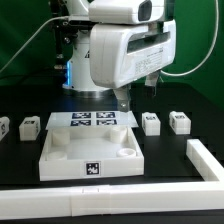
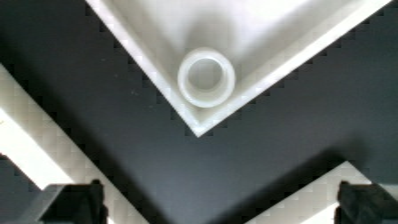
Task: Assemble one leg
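Observation:
Four small white legs with black-and-white tags stand on the black table: two at the exterior view's left (image 1: pixel 5 127) (image 1: pixel 29 125) and two at its right (image 1: pixel 151 122) (image 1: pixel 180 122). My gripper (image 1: pixel 124 100) hangs over the near right corner of the large white square tray (image 1: pixel 60 158), apart from every leg. In the wrist view the gripper (image 2: pixel 217 208) is open and empty, its dark fingertips (image 2: pixel 71 205) wide apart. Beneath it lies a tray corner with a round hole (image 2: pixel 206 78). No leg shows in the wrist view.
The marker board (image 1: pixel 92 120) lies flat behind the tray. A white L-shaped rail (image 1: pixel 205 160) runs along the table's front and right side. The arm's white body (image 1: pixel 120 50) fills the upper middle of the exterior view.

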Motion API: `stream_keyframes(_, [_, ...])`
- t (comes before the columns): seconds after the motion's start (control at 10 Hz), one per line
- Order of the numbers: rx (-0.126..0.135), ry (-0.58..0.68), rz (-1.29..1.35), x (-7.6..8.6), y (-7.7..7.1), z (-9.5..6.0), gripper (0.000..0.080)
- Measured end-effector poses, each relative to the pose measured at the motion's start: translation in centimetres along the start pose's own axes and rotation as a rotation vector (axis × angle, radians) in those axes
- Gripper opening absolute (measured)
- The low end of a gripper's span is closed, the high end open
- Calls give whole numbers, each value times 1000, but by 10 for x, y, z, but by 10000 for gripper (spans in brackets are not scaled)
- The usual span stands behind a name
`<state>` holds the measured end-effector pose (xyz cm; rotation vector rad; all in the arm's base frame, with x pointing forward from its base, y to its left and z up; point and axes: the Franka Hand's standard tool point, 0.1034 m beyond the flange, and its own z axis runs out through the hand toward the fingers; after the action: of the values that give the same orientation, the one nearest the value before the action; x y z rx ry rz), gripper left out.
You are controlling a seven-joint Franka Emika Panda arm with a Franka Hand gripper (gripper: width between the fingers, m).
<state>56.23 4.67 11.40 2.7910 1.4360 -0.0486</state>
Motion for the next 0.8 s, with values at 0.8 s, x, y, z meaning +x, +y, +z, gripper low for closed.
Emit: stream_keyframes(0.8, [-6, -9, -797, -48, -7, 8, 650])
